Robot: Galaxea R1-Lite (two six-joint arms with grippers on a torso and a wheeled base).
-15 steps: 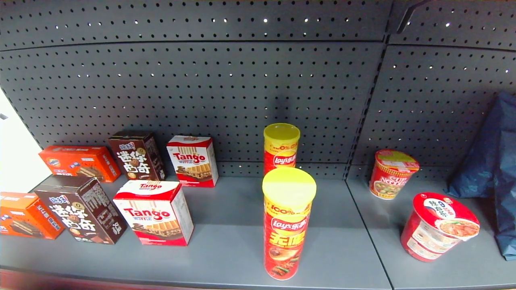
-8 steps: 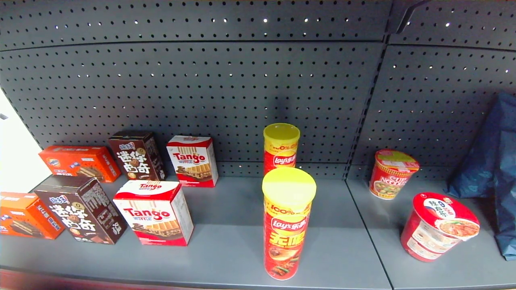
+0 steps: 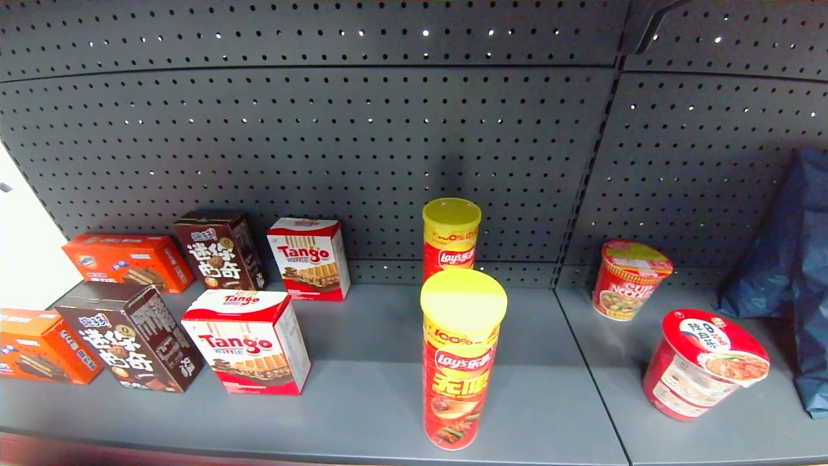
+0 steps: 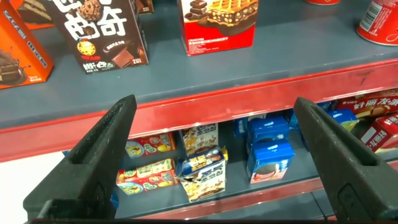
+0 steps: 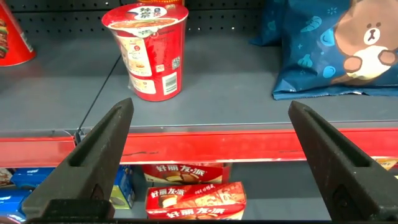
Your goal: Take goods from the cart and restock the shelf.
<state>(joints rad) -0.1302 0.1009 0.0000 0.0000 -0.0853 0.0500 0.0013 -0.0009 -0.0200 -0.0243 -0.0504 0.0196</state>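
Since nothing is held, left gripper (image 4: 211, 165): fingers spread wide, empty, facing the red lip (image 4: 236, 93) of the shelf (image 3: 362, 395).
right gripper (image 5: 208, 168): fingers also wide apart, empty, before the lip, with the bowl (image 5: 149, 50) beyond it.
shelf: grey deck across the lower half of the head view, pegboard (image 3: 323, 142) behind.
cans (image 3: 460, 362): two upright, one at lower centre, the other behind it at the pegboard.
boxes (image 3: 249, 343): six at lower left, in two rows.
cup (image 3: 631, 278): right of centre, at the back; the bowl sits nearer the front edge.
bag (image 3: 783, 259): blue, at the right edge, slumped against the pegboard.
can handling: probably light, a stiff smooth tube, tall enough to tip; best held across mid-body, below the lid.
box handling: likely light, thin card that dents; hold across two flat opposite faces, gently.
cup and bowl handling: likely light, with thin tapered walls and a delicate film lid; grip the sidewall under the rim.
bag handling: soft and crushable, likely slippery; pinch near the top seam, not the belly.
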